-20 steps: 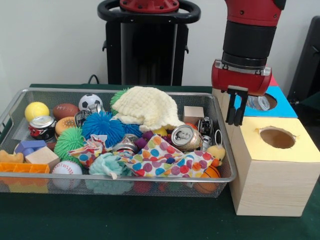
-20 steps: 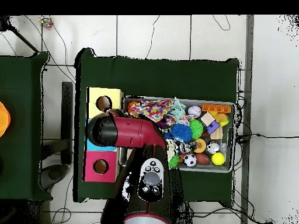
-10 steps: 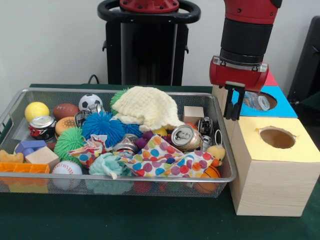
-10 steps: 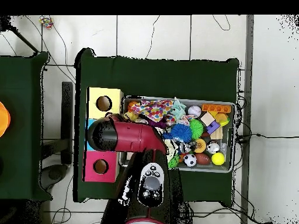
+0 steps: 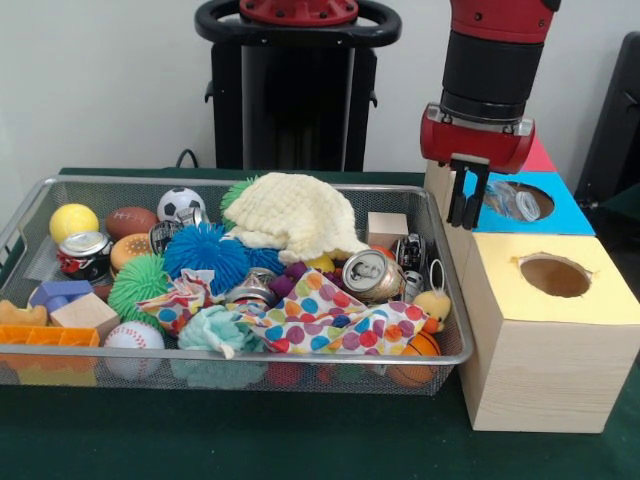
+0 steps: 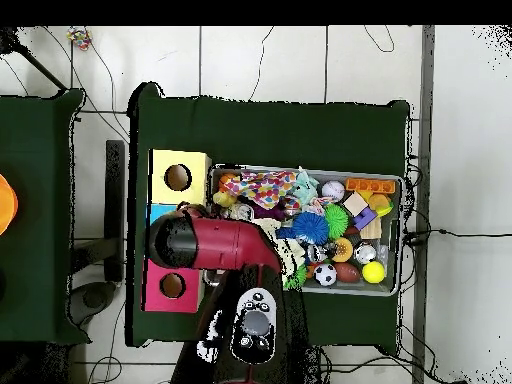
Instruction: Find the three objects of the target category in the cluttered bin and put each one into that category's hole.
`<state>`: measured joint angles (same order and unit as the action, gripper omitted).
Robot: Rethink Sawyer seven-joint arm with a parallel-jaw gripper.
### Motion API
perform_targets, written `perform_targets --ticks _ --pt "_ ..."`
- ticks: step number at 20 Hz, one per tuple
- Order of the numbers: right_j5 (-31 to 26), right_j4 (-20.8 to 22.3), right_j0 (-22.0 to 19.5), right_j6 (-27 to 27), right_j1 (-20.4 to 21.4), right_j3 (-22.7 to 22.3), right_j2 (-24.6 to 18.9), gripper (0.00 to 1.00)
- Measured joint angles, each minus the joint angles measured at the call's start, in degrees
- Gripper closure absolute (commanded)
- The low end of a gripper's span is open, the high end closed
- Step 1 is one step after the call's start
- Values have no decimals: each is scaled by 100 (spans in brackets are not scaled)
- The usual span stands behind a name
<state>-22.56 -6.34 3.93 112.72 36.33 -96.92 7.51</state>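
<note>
My gripper hangs just above the left edge of the blue-topped box, fingers closed and nothing between them. A crushed plastic bottle lies in that box's hole. In the wire bin a silver crushed can rests near the right end. Another crushed can sits mid-bin beside the polka-dot cloth. A red-labelled can lies at the left. In the overhead view the red arm hides the gripper and the blue box.
A yellow-topped box with an empty round hole stands nearest the camera; a red-topped box is behind the blue one. The bin also holds balls, spiky balls, wooden blocks and a cream knit hat.
The gripper has drifted back, away from the yellow box towards the blue one. In the overhead view the arm has swung towards the pink box. The bin's contents have not moved.
</note>
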Motion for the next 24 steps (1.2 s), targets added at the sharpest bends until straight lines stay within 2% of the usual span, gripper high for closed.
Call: perform_targets --ticks 12,24 --pt "13 -15 307 0 21 -50 83 100" --pt "60 -95 345 0 18 -85 103 100"
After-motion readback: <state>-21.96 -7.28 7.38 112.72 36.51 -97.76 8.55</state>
